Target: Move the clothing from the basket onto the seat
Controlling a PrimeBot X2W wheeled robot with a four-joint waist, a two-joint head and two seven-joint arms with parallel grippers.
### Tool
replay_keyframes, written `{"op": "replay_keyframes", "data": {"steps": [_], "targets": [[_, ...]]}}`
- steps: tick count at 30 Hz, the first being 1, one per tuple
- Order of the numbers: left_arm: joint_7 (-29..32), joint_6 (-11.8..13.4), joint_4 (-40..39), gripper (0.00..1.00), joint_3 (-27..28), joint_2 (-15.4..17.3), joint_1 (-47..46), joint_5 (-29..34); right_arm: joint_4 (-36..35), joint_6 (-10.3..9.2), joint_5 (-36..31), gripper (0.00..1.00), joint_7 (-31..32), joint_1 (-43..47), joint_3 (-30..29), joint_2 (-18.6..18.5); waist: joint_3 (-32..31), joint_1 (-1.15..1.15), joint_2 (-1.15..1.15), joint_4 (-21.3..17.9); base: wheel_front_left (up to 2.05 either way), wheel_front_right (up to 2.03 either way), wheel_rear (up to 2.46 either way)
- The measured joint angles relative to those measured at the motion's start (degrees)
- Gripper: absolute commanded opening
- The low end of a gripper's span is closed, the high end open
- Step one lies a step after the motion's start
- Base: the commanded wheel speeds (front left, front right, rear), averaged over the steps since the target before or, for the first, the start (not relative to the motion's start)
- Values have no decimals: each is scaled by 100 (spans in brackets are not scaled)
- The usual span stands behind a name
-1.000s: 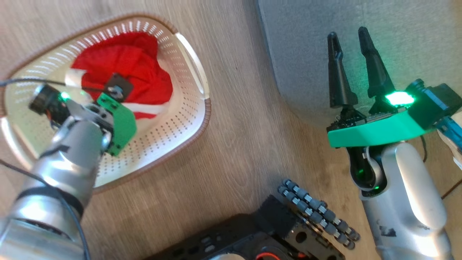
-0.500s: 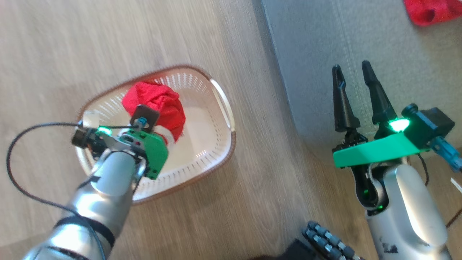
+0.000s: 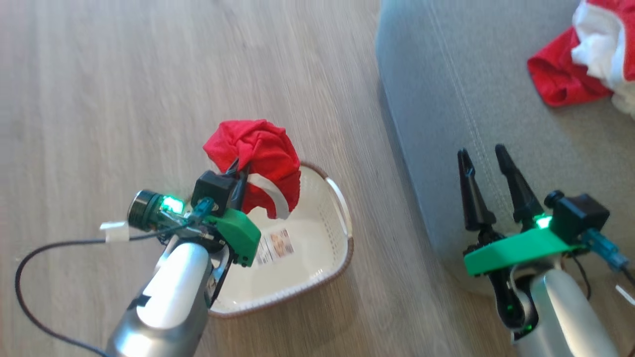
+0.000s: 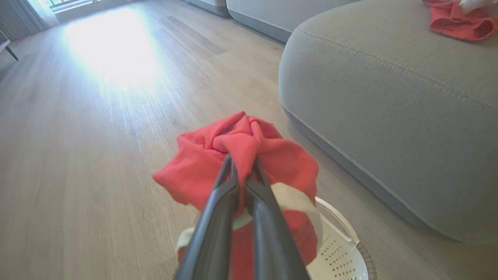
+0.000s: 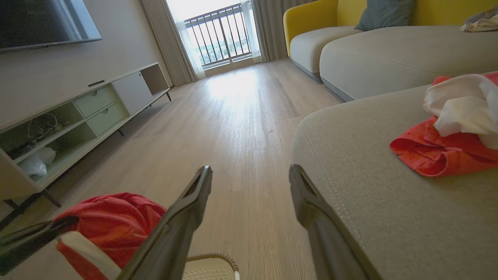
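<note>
My left gripper is shut on a bunched red garment with white trim, which hangs above the cream basket on the floor. A paper label shows on the basket's bare base. A second red and white garment lies on the grey seat. Over the seat's rounded near corner my right gripper stands open, holding nothing.
Pale wood floor spreads left of the seat. In the right wrist view a low TV cabinet lines the left wall, and a further grey sofa section with a yellow back stands beyond.
My left gripper has lifted the red garment up out of the basket, baring the label on its base. The head camera has shifted, bringing the garment on the seat into view.
</note>
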Motion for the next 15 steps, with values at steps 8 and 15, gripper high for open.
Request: {"op": "replay_keyframes", "data": {"steps": [8,15], "targets": [[-2,78,-1188,0,379,11,644,138,146,0,58,100,0,343,68,-56,-679,0,0,212,0,0,0],[-9,147,-2673,0,1043,-111,1126,121,124,0,93,100,0,588,237,-169,-1146,0,0,344,0,0,0]]}}
